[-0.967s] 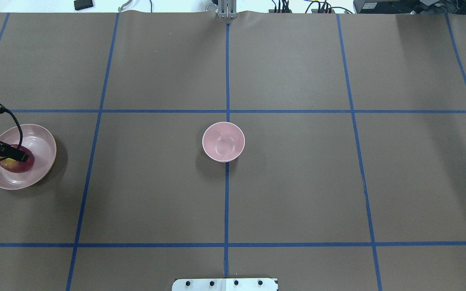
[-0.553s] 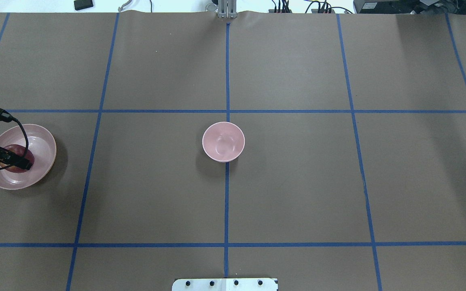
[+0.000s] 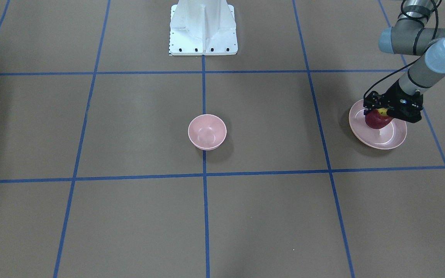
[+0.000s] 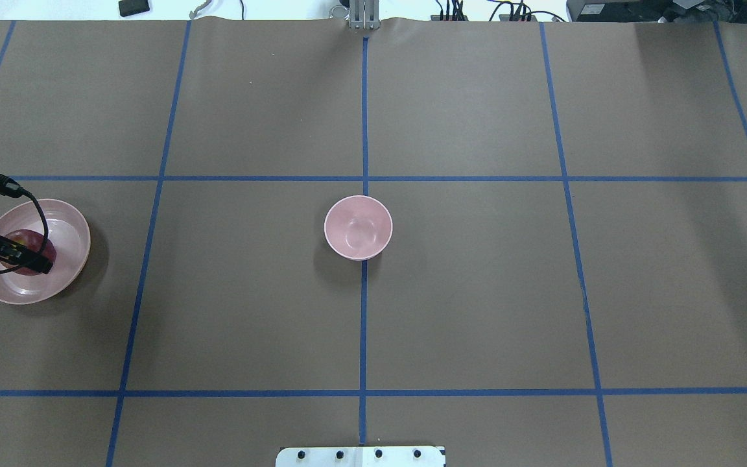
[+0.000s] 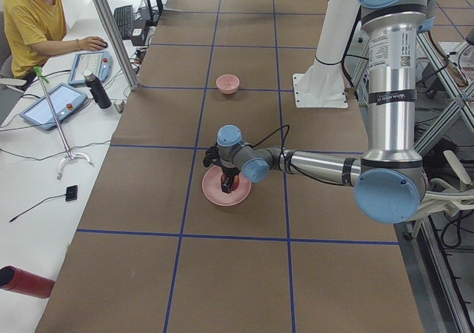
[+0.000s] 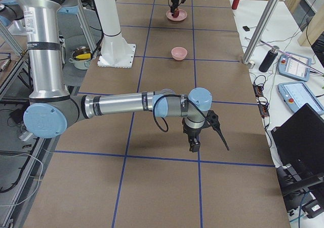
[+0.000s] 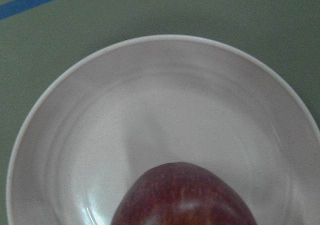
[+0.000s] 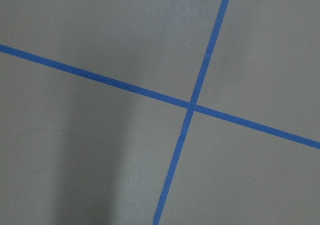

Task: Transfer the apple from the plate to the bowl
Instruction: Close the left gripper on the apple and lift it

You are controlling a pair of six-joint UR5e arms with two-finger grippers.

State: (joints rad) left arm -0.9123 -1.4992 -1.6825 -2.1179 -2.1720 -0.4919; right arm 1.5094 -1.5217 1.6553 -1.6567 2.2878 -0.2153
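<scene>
The dark red apple [image 3: 377, 121] sits in the wide pink plate [image 3: 394, 137] at the table's left end. My left gripper [image 3: 381, 115] comes down over the apple with its jaws closed around it; the apple rests in the plate. The left wrist view shows the apple [image 7: 185, 195] close up over the plate [image 7: 150, 95]. The small deep pink bowl [image 4: 358, 227] stands empty at the table's centre, far from the plate [image 4: 65, 227]. My right gripper [image 6: 193, 146] hangs well above the table near the right end, seen only from the side, so I cannot tell its state.
The white robot base [image 3: 203, 27] stands behind the bowl. Blue tape lines [image 4: 364, 324] divide the brown table. An operator [image 5: 33, 22] sits at a side desk with tablets and a bottle.
My left gripper has come down and shifted slightly over the apple since one second ago, and has just closed on it. The bowl and plate have not moved.
</scene>
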